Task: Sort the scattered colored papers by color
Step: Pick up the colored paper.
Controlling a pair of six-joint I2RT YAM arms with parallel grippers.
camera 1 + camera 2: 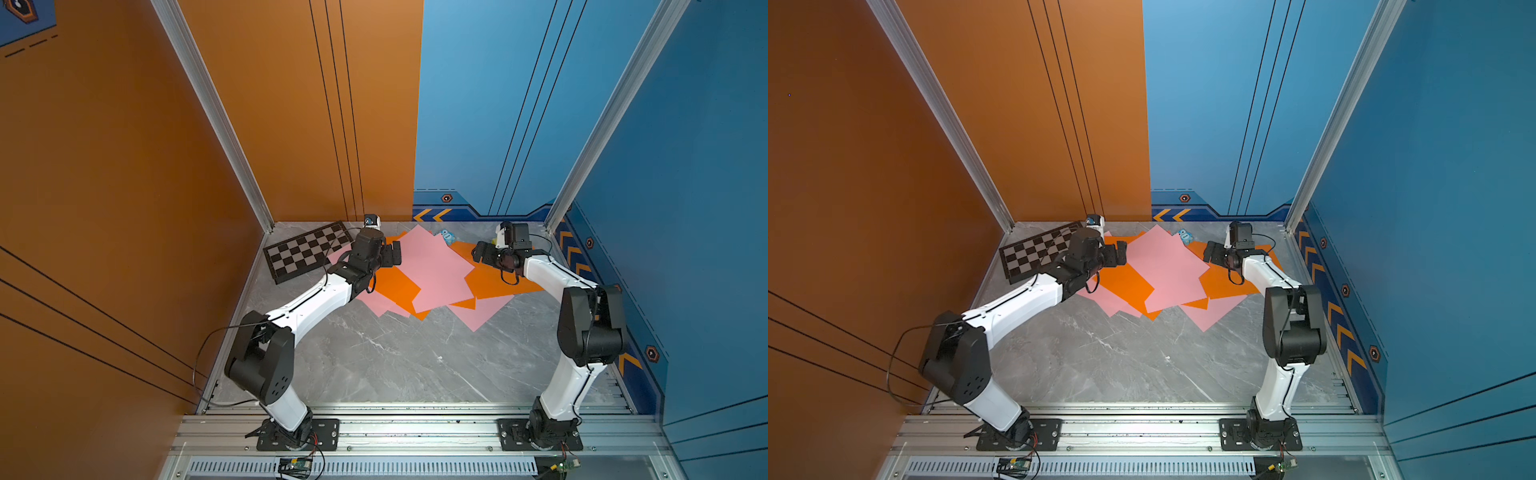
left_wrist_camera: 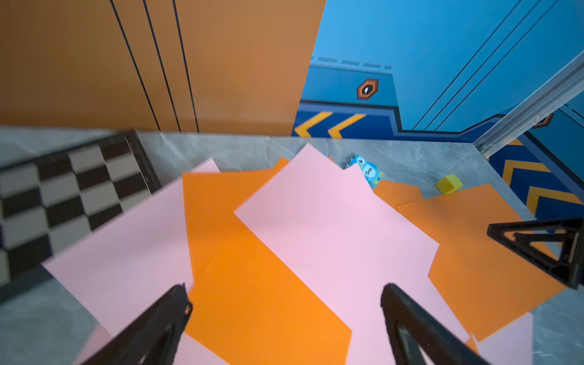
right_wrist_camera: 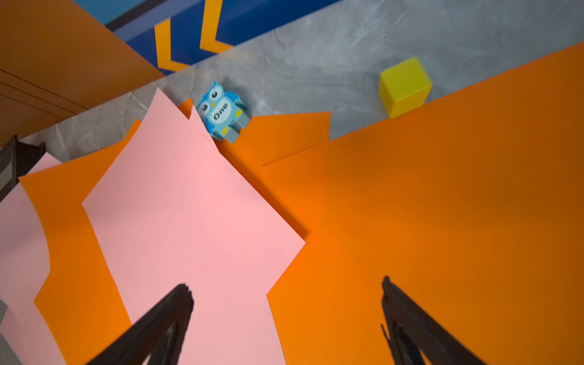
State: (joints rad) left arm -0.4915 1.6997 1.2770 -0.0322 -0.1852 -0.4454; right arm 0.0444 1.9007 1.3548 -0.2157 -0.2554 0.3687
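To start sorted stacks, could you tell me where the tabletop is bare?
The grey marble tabletop is bare across the near half, between the pile of pink and orange paper sheets and the metal front rail. Crowded: the far half.

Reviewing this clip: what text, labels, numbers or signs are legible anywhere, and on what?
"One": on the belly of the blue owl figure, right wrist view.
Hexagon wall badge: a white mark, too small to read.
No text on the colored papers, checkered board or yellow cube.
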